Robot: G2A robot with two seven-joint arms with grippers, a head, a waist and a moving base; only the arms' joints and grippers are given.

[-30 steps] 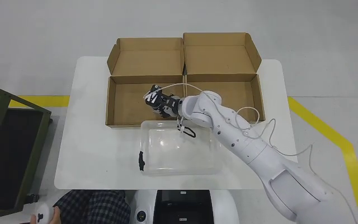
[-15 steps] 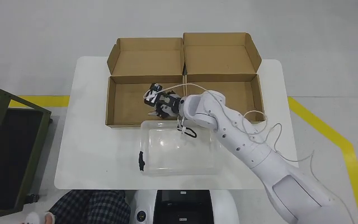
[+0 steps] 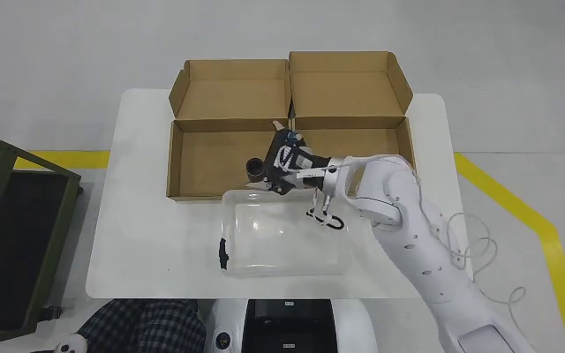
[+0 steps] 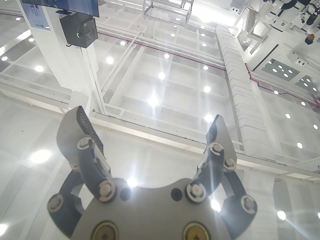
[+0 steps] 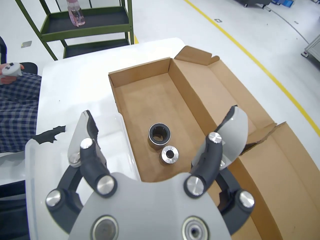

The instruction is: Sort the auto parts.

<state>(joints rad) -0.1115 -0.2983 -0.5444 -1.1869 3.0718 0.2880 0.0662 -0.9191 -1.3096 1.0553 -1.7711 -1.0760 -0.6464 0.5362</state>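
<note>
Two parts, dark bushing (image 5: 159, 136) and silver bushing (image 5: 169, 155), are seen just beside each other in cardboard box (image 5: 140, 72); right hand (image 5: 160, 117) is held open over it; left hand (image 4: 147, 116) open too.

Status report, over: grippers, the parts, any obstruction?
Right gripper open, empty, above the cardboard box. Left gripper open, empty, pointing upward. In that box: black ring, silver ring, close together. Nothing blocks them.

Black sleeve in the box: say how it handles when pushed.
The black sleeve looks like rigid metal, probably heavy for its size. Standing on its flat end, it should slide, not roll; tipped over, it likely rolls.
</note>
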